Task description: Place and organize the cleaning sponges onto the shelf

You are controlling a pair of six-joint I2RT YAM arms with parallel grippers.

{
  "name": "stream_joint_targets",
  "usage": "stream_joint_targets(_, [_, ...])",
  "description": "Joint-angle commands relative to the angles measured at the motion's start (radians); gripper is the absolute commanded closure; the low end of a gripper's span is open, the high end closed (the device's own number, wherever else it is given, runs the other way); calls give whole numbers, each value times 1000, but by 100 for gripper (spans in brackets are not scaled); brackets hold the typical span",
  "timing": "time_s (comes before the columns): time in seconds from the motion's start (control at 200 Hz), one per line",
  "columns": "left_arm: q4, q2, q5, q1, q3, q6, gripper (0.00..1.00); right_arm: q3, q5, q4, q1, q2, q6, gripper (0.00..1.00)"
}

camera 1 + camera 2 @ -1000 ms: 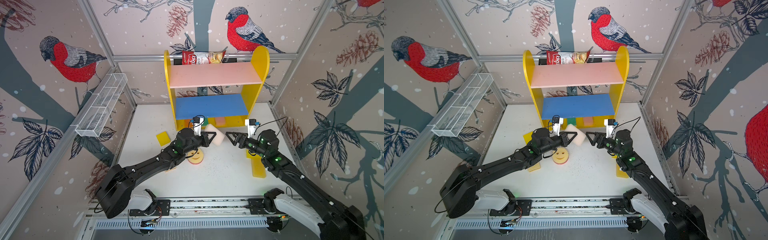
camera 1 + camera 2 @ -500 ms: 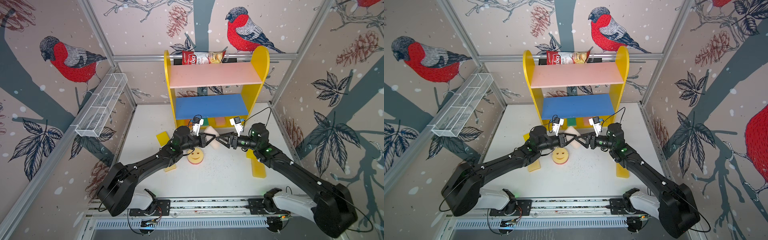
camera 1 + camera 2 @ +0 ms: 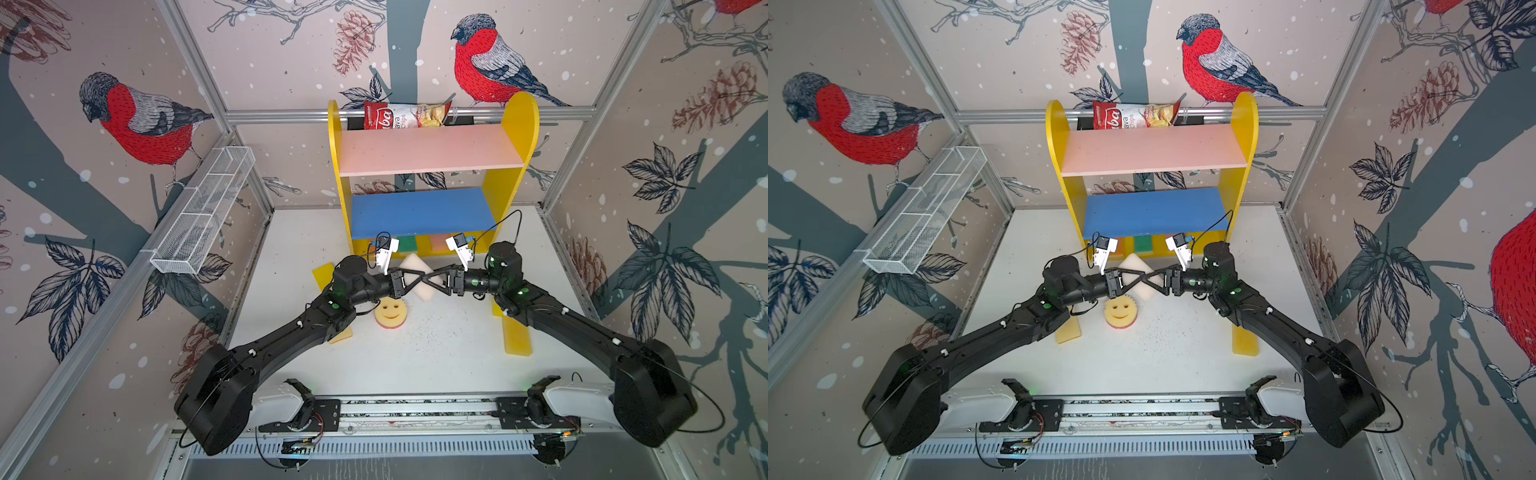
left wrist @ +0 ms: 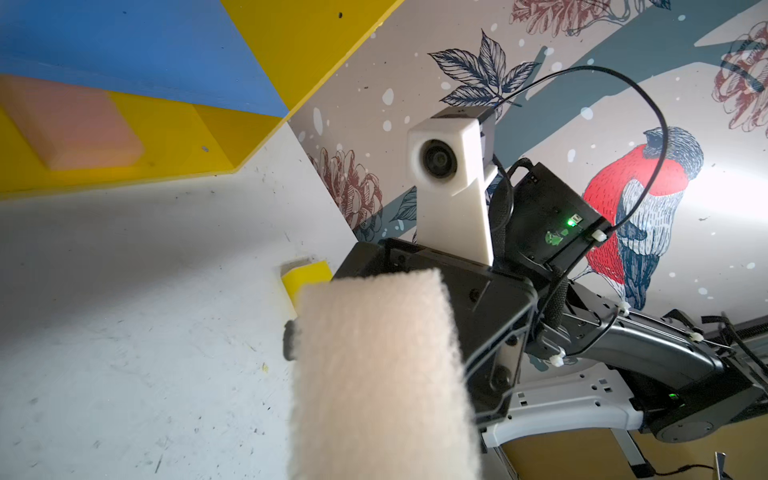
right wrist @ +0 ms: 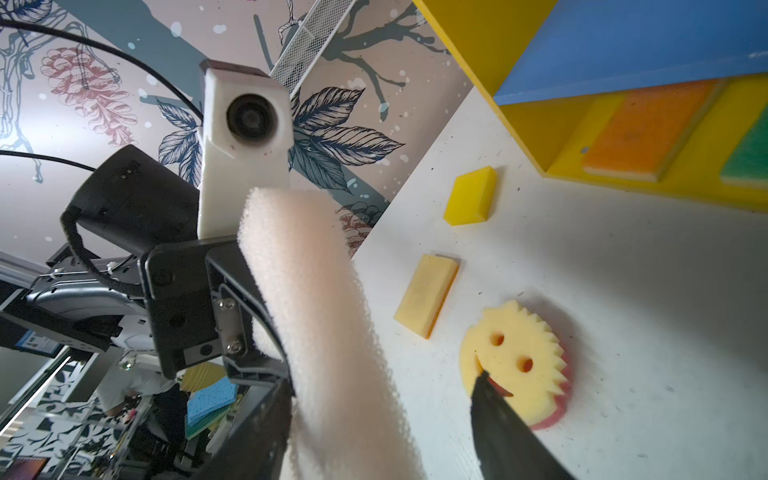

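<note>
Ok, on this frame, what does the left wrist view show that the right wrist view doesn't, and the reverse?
Left wrist only: the salmon sponge on the shelf's yellow base, and a bright yellow sponge partly hidden by the cream sponge. Right wrist only: the smiley sponge, pale yellow sponge and small yellow sponge on the table, the orange sponge and green sponge on that base, and the wire basket. Both: the cream sponge close up, the blue board and the yellow base.
</note>
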Motion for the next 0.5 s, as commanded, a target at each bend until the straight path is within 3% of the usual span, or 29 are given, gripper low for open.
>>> stream_joint_targets(0.0, [8, -32, 29, 4, -2, 41, 100, -16, -19, 103, -2, 18, 58, 45])
stream_joint_targets(0.245, [-29, -40, -11, 32, -18, 50, 99, -10, -51, 107, 5, 34, 61, 95])
stream_joint_targets(0.335, [-91, -44, -40, 48, -3, 64, 54, -9, -29, 116, 5, 41, 66, 100])
stream_joint_targets(0.37, [-120, -52, -65, 53, 2, 76, 42, -3, -18, 115, 5, 46, 64, 100])
stream_joint_targets(0.42, [-165, -75, -112, 56, 9, 89, 32, 17, 5, 102, 3, 56, 58, 100])
stream_joint_targets(0.495, [-234, -120, -219, 56, 13, 107, 26, 56, 66, 60, 4, 77, 36, 100])
